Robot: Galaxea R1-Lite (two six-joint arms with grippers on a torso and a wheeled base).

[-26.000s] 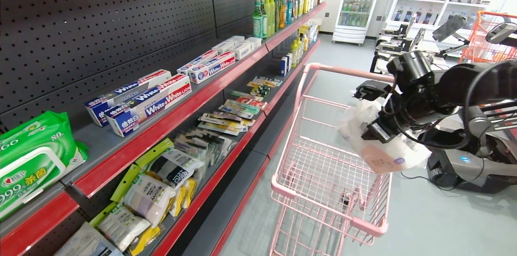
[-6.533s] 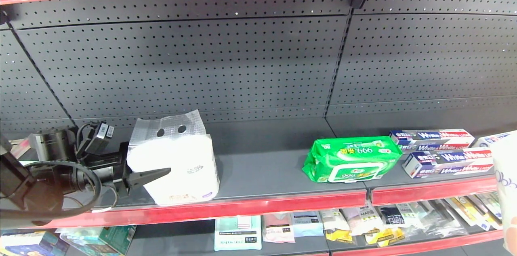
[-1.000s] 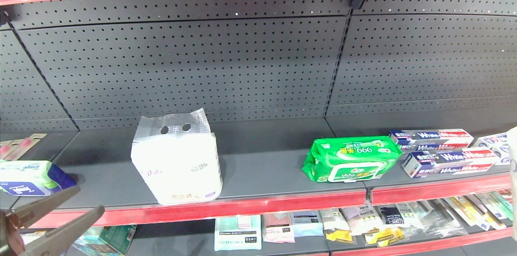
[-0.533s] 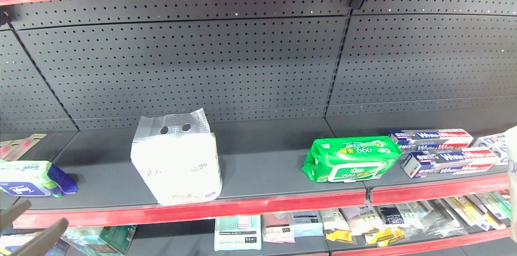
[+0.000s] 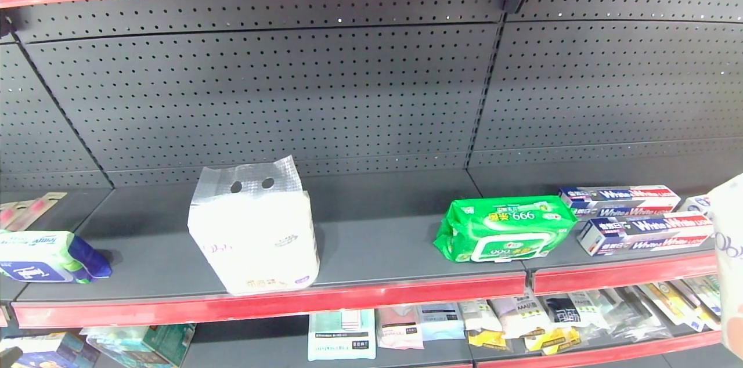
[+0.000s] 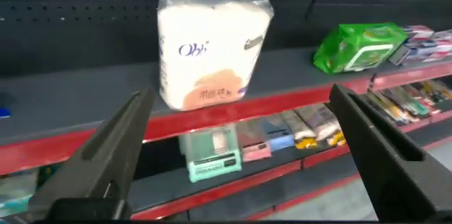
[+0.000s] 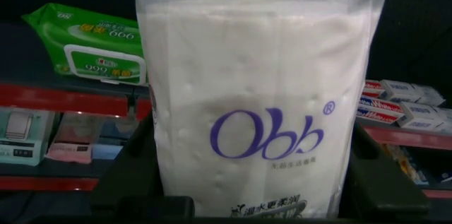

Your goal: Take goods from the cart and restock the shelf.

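Note:
A white tissue pack point(image 5: 253, 234) in clear wrap stands upright near the front of the grey shelf point(image 5: 371, 240); in the left wrist view the same pack point(image 6: 212, 47) is ahead of my left gripper point(image 6: 244, 153). That gripper is open, well back from the shelf's red edge, with nothing between its fingers point(image 6: 106, 160). My right gripper point(image 7: 254, 181) is shut on a second white tissue pack point(image 7: 254, 111). This held pack point(image 5: 728, 252) hangs in front of the shelf at the far right.
A green wipes pack point(image 5: 502, 228) lies right of the middle, with toothpaste boxes point(image 5: 633, 217) beyond it. A blue-and-green tissue pack point(image 5: 43, 256) lies far left. Free shelf room lies between the white pack and the wipes. The lower shelf point(image 5: 406, 350) holds several small packets.
My open left gripper has moved left out of the head view. The pack in my right gripper has risen and come a little further in at the right edge.

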